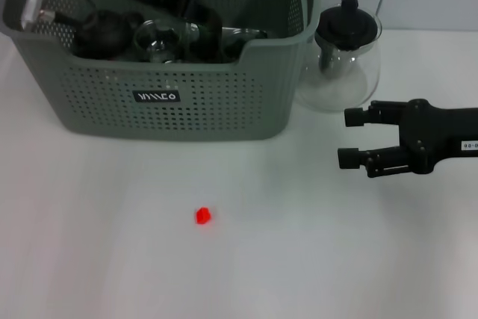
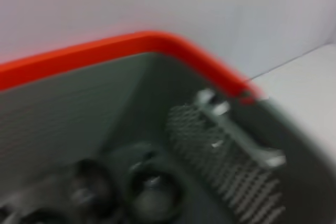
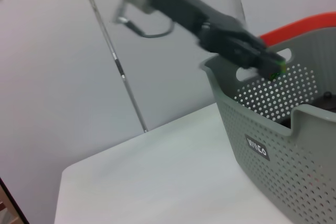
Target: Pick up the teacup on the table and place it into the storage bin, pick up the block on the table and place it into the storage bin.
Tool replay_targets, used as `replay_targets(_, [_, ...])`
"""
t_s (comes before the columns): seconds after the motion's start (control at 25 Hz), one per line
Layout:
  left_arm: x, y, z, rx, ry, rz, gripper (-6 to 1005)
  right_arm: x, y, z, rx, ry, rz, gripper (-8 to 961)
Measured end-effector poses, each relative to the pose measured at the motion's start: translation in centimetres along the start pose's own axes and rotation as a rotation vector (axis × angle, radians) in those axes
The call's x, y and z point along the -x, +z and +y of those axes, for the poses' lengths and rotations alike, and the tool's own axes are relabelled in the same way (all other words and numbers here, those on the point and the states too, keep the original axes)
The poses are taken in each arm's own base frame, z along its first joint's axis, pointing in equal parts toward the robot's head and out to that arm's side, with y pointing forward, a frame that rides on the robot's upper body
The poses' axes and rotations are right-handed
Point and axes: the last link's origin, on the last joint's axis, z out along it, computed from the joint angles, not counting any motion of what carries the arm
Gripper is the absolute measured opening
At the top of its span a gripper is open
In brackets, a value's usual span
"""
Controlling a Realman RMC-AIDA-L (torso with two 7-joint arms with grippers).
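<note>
While your left arm reaches over the storage bin (image 1: 187,98), the red block (image 1: 203,215) sits untouched on the white table (image 1: 336,259), so you are roughly at the halfway mark. In the head view the bin fills the 11 o'clock area, and dark and glass pieces crowd its floor; one glass cup shape (image 1: 158,41) shows near the arm's tip, though you cannot be sure it is the teacup or that it has been let go. No teacup stands on the open table, which suggests the first half is finishing. The block lies near 6 o'clock, well apart from the bin and from both arms.

Your left gripper (image 1: 224,35) is up near the bin's rim, above the contents, and whether its fingers are spread or pinching something cannot be told from any view; the left wrist view shows only the bin's inner wall, its orange rim (image 2: 157,43) and blurred dark shapes below.

Your right gripper (image 1: 349,138) hovers at 3 o'clock, its fingers spread wide, holding nothing and touching nothing. It sits just in front of the glass teapot (image 1: 345,57), which stands beside the bin's right wall. The block is left to pick up and drop in.
</note>
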Motion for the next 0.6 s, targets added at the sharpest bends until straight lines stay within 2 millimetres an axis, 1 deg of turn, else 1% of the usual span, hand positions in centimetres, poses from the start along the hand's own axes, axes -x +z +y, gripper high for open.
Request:
replay_targets(0.04, [0.0,0.9,-0.8,-0.026,-0.011,-0.030,443,0.0,0.0,0.0,0.000,0.002,-0.001,945])
replay_targets(0.16, [-0.3,2.5,-2.5,-0.085,-0.032,-0.071,449,0.2,0.0,0.0,0.000,0.006,-0.004,945])
replay_targets(0.28, [-0.1,3.3,-3.8,-0.130,-0.054,-0.090,454,0.2,0.0,0.0,0.001,0.012,-0.006,945])
replay_targets(0.4, [-0.1,3.3,-4.0,-0.143,-0.052,-0.089,460,0.3,-0.1,-0.1,-0.001,0.015,-0.006,945])
replay_targets(0.56, [-0.4,2.9,-3.8,-0.150,-0.037,-0.072,467,0.4,0.0,-0.1,-0.003,0.012,-0.007,945])
replay_targets(0.6, [-0.4,2.8,-3.7,-0.151,-0.034,-0.069,490,0.4,0.0,-0.1,-0.003,0.011,-0.007,945])
